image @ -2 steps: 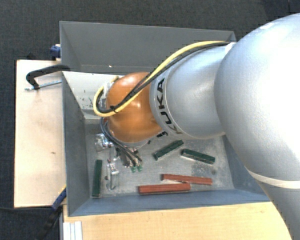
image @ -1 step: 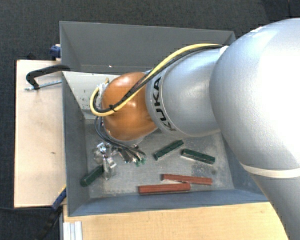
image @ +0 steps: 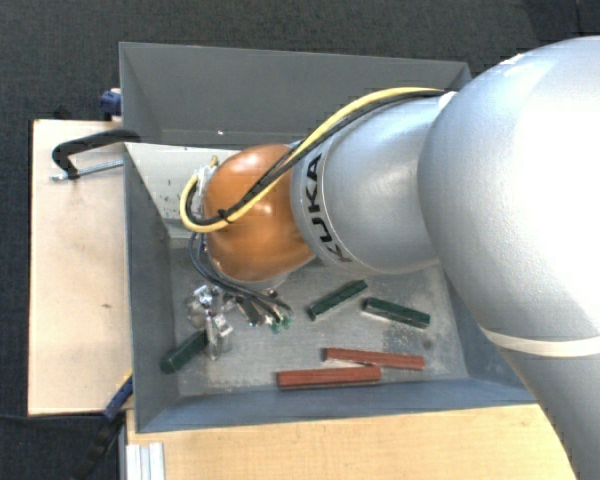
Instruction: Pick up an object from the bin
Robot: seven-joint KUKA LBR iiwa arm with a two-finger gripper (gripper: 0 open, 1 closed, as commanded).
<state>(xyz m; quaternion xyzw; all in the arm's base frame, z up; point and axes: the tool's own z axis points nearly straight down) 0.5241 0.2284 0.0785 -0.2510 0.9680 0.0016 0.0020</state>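
A dark green stick [image: 185, 352] lies tilted on the floor of the grey bin [image: 280, 88], close to the lower left corner. Its upper right end reaches the tip of the gripper [image: 216, 330], though it cannot be told whether the two touch. The gripper hangs low over this left part of the floor, its metal parts pointing down, and it cannot be told whether it is open or closed. Right above it sits the arm's rounded orange cover [image: 255, 218]. A yellow cable [image: 280, 164] loops round the cover and runs back along the broad silver arm [image: 400, 188], which comes in from the right and hides much of the bin's right side. To the right of the gripper, near the middle of the floor, a second green stick [image: 337, 299] lies tilted. A third green stick [image: 396, 313] lies just beyond it, apart from it. Nearer the front wall lie two red-brown sticks close together, the upper red-brown stick [image: 373, 358] to the right and the lower red-brown stick [image: 327, 376] to the left.
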